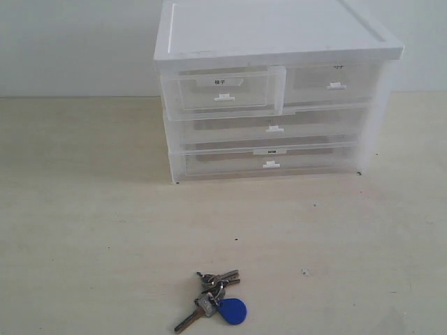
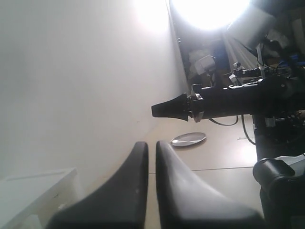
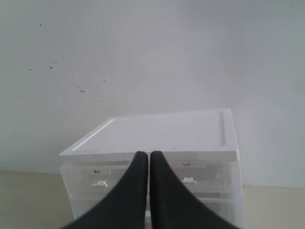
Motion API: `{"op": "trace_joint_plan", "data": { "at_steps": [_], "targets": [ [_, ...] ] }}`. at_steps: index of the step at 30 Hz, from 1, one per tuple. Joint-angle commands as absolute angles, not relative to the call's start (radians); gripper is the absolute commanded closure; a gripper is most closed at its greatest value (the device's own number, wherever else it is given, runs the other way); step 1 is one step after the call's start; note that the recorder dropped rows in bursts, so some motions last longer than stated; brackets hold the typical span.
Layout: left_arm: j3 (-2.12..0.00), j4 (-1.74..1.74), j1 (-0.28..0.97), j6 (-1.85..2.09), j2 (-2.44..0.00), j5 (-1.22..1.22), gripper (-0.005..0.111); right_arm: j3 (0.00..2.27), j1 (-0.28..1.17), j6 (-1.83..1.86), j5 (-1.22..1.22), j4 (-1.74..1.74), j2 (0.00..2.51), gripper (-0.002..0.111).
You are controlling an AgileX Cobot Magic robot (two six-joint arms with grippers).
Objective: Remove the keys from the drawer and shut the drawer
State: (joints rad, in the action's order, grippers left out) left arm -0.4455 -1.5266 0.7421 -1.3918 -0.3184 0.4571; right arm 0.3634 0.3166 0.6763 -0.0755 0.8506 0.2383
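The keys [image 1: 213, 299], silver on a ring with a blue oval fob [image 1: 232, 310], lie on the table near the front edge, outside the drawer. A labelled half-width drawer [image 1: 222, 91] is at the top left of the white drawer unit [image 1: 272, 28] and stands out a little further than the drawer beside it. It also shows in the right wrist view as the drawer [image 3: 97, 179]. Neither gripper appears in the exterior view. My left gripper [image 2: 151, 145] is shut on nothing, away from the unit. My right gripper [image 3: 149, 155] is shut on nothing, facing the unit's front from a distance.
The right half-width drawer [image 1: 334, 84] and two full-width drawers [image 1: 274, 127] [image 1: 269, 162] sit flush. In the left wrist view a round metal plate [image 2: 188, 139] lies on the table, a black arm [image 2: 228, 100] crosses above it, and the unit's white corner [image 2: 33, 191] shows.
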Motion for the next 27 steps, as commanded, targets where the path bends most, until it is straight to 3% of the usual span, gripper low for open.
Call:
{"op": "trace_joint_plan", "data": {
  "at_steps": [1, 10, 15, 21, 27],
  "targets": [
    [-0.440, -1.533, 0.742, -1.399, -0.315, 0.462, 0.102, 0.358, 0.312, 0.678, -0.075, 0.853, 0.232, 0.108],
    [-0.436, -1.388, 0.742, -1.363, -0.311, 0.466, 0.102, 0.358, 0.312, 0.680, -0.073, 0.853, 0.232, 0.108],
    [-0.407, -0.822, 0.742, -0.966, -0.273, 0.290, 0.102, 0.358, 0.312, 0.678, -0.075, 0.853, 0.232, 0.108],
    [-0.314, -0.116, 0.719, -0.219, -0.217, 0.014, 0.102, 0.358, 0.312, 0.678, -0.075, 0.853, 0.232, 0.108],
    [-0.201, 0.117, 0.598, 0.134, -0.210, -0.030, 0.102, 0.358, 0.312, 0.679, -0.075, 0.853, 0.232, 0.108]
  ]
}}
